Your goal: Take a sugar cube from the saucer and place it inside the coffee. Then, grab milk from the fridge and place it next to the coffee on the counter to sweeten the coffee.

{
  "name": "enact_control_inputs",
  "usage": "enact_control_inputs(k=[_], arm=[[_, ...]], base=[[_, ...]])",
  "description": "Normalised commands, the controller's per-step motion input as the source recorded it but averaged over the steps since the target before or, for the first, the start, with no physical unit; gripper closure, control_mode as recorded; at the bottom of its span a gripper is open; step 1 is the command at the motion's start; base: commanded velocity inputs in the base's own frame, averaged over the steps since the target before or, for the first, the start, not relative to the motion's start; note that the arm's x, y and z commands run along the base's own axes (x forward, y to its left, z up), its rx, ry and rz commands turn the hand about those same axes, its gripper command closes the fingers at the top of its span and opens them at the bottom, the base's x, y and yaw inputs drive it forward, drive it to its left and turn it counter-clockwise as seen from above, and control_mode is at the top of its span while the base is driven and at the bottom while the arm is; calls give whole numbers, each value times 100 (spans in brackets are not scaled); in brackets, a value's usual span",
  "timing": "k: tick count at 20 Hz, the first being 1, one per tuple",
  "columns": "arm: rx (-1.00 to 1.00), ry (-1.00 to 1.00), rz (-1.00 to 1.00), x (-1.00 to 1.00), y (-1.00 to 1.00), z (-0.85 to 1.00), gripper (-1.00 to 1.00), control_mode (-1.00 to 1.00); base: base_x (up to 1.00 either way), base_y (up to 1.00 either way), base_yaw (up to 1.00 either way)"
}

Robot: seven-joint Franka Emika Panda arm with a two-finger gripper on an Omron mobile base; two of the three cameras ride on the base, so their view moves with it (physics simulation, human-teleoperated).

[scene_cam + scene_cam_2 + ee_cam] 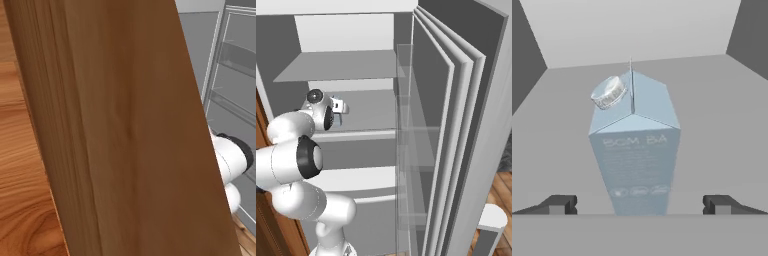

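Standing upright on a grey fridge shelf [712, 115], the milk [634, 150] is centred in the hand view, a pale blue carton with a gabled top and a round white cap [608, 92] on the left slope of the gable. Faint lettering runs across its front face. The jaws [640, 205] are spread wide, with 1 dark fingertip [559, 204] low on the left and the other low on the right, the carton's base between them and touching neither; nothing is held.

From the right base view, the white arm [296, 155] reaches up into the open fridge [356, 35], its hand at the level of a middle shelf, and the fridge door [466, 125] stands open on the right with clear bins along its inner side. A wooden panel [125, 130] fills most of the left base view, with a white arm joint and grey fridge shelving past its right edge.
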Motion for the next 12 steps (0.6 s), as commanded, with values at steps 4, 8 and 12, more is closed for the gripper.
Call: enact_control_inputs(k=[4,8,12], arm=[[0,0,0,21,20,0,-100,-100],[0,0,0,20,5,-2,-100,-100],[0,0,0,22,0,-4,-100,-100]], base=[[0,0,0],[0,0,0],[0,0,0]])
